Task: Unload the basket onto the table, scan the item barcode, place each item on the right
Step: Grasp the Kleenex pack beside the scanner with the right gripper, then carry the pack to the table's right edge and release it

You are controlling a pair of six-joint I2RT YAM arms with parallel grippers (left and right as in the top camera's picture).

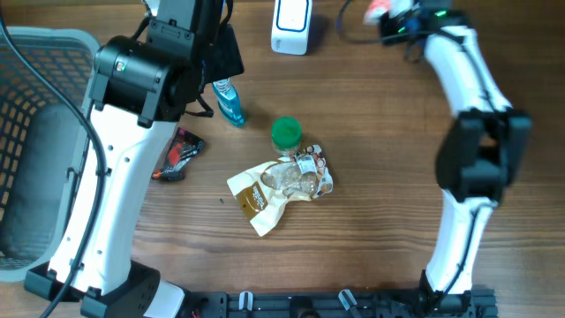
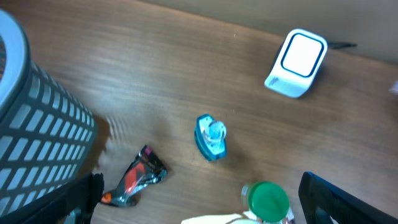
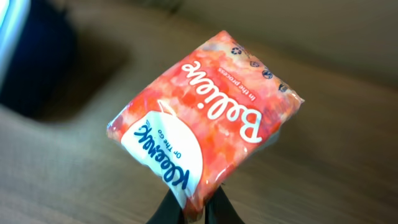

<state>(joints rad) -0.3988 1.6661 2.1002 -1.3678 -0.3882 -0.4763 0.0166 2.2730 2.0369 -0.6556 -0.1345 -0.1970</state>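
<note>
Right gripper (image 3: 193, 208) is clamped tight on the bottom edge of the tissue pack (image 3: 205, 124), holding it up off the desk (image 1: 380, 177) at the far side, just right of the scanner (image 1: 290, 22); an edge pinch leaves both faces bare, which looks deliberate for scanning; the branded front faces the wrist camera and no barcode shows there, so it's likely on the back; left gripper (image 2: 199, 186) hangs wide open and empty above the bottle (image 2: 211, 137), seemingly parked clear.

Glossy plastic tissue pack (image 3: 205, 127), wood-grain table (image 1: 371, 212)
</note>
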